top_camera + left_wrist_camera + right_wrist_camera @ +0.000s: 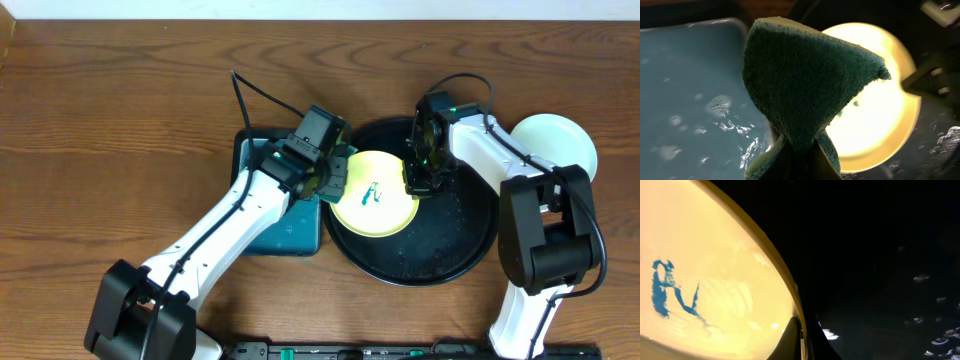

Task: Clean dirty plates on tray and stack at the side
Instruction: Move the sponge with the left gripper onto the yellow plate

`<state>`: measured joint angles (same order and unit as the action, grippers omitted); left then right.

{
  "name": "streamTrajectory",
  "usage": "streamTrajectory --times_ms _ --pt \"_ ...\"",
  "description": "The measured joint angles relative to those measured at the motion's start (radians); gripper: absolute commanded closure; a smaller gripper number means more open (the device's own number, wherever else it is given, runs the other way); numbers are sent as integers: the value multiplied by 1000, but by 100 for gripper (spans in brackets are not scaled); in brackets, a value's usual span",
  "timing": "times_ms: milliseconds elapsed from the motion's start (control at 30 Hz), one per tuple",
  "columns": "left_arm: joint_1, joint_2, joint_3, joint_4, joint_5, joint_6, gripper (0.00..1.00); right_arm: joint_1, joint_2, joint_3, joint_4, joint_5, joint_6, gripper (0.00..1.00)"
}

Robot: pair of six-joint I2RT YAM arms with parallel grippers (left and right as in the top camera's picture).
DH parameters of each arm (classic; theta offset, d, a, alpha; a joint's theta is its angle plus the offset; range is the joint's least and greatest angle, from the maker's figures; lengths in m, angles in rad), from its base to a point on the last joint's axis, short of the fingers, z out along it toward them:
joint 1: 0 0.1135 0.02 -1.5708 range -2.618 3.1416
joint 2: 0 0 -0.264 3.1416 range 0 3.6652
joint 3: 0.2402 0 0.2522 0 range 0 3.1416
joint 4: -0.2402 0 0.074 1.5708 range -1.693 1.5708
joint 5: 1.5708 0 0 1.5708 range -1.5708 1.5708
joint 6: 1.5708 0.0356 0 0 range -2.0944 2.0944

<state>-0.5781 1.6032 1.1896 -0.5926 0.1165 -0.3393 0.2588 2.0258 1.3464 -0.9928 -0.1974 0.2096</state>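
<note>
Sponge (pixel 805 85) clenched in my left gripper (pixel 802 150) hovers by the yellow plate (pixel 372 195) on the tray (pixel 470 250), its stain (pixel 662 287) unwiped. My right gripper (pixel 802 335) pinches the rim. A pale plate sits aside.

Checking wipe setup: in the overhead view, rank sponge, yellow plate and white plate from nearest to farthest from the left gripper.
1. Sponge, held in the left gripper.
2. Yellow plate, just right, on the black tray.
3. White plate, far right, off the tray.
</note>
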Motion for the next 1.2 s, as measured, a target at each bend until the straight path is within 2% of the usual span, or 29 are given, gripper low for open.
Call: streamTrajectory --times_ms 233,433,600,800,1000,1200 --pt "-57 35 0 95 9 -109 92 18 0 0 -10 5 18 99" --pt "-106 161 0 204 67 -187 92 19 0 0 -10 4 18 99" --pt "-126 234 0 232 95 -242 92 19 0 0 -11 4 18 99" --pt "-127 289 0 211 92 -264 92 19 0 0 -11 -3 18 99" --pt "-125 289 13 116 31 -266 93 28 0 0 -13 -4 18 99" --pt "-102 283 16 82 36 -251 93 28 0 0 -14 -7 18 99"
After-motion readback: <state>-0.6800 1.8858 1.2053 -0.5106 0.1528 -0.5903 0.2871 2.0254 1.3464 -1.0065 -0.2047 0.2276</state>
